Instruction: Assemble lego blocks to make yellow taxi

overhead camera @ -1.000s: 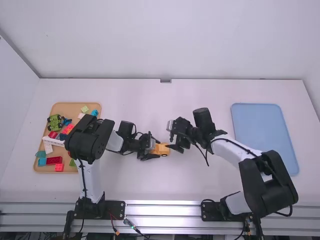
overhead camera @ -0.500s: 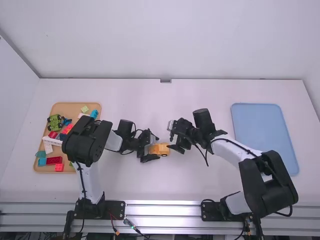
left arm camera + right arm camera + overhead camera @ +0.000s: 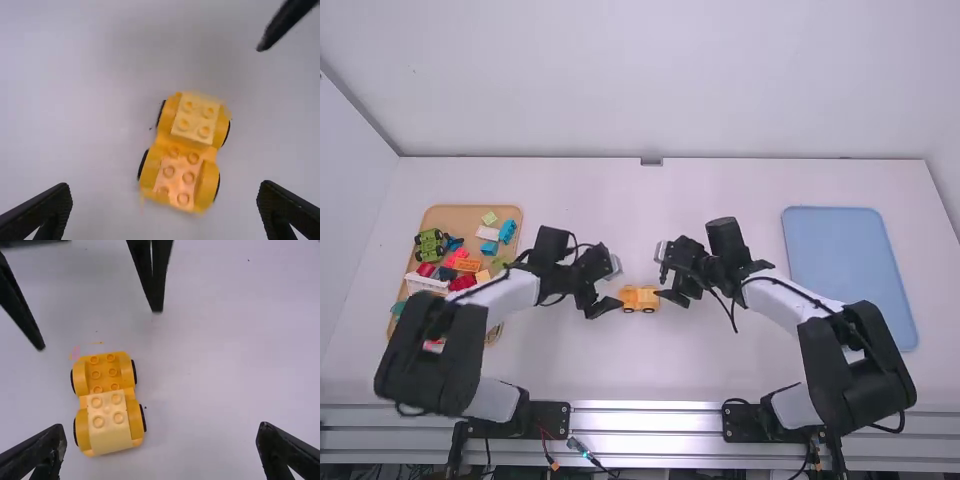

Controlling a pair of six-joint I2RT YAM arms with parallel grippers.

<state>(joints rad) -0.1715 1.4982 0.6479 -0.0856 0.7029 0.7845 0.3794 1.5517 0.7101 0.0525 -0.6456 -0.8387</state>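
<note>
Yellow car (image 3: 640, 299) between left end effector (image 3: 611, 288) and right end effector (image 3: 666, 276)

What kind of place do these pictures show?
Probably a robot research or test workstation: two robot arms are mounted on a metal rail at a white table, with a tray of toy blocks and a small yellow toy car between the grippers.

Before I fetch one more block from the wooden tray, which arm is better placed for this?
Left, I judge. The left arm's base stands on the tray's side, and its jaws are open and empty. The right arm's jaws, also open, are beyond the yellow car, farther from the tray.
</note>
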